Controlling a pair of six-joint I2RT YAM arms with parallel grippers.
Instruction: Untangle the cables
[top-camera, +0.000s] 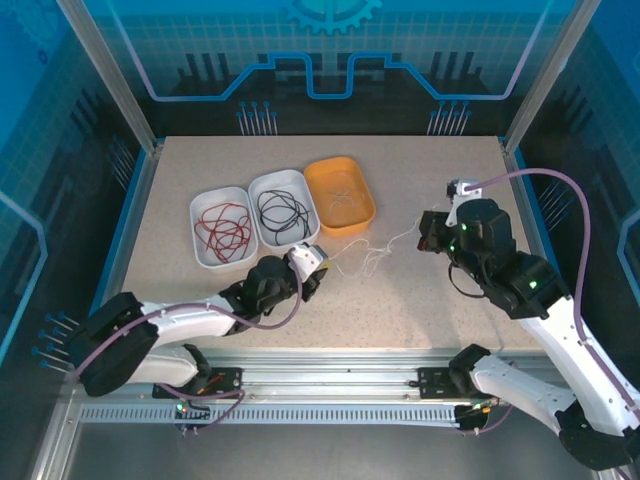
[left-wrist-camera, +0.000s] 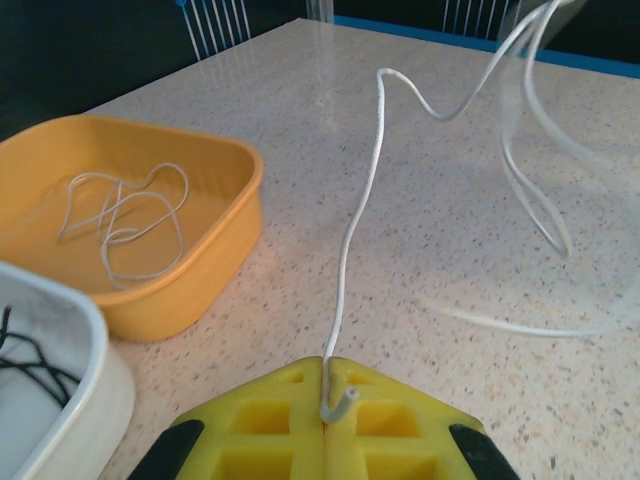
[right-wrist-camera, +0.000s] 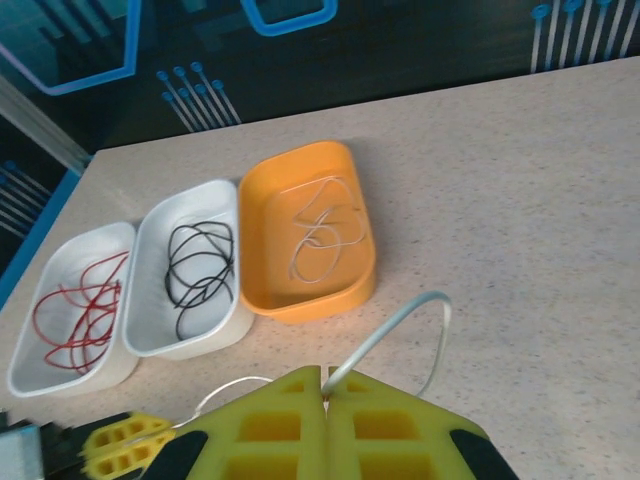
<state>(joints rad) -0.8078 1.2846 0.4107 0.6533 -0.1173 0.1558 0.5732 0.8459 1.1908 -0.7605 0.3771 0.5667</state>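
While both jaws clamp it, the whitish cable (left-wrist-camera: 343, 262) loops slackly between them.

Three trays (top-camera: 350, 228) side by side hold the cables (top-camera: 224, 225).

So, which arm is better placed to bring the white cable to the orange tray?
Probably left. The left gripper is shut on the white cable right beside the orange tray; the right gripper, also pinching white cable, stands farther away.

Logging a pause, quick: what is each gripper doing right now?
Left gripper: closed, pinching a thin whitish wire.
Right gripper: closed, pinching a thin whitish wire loop.
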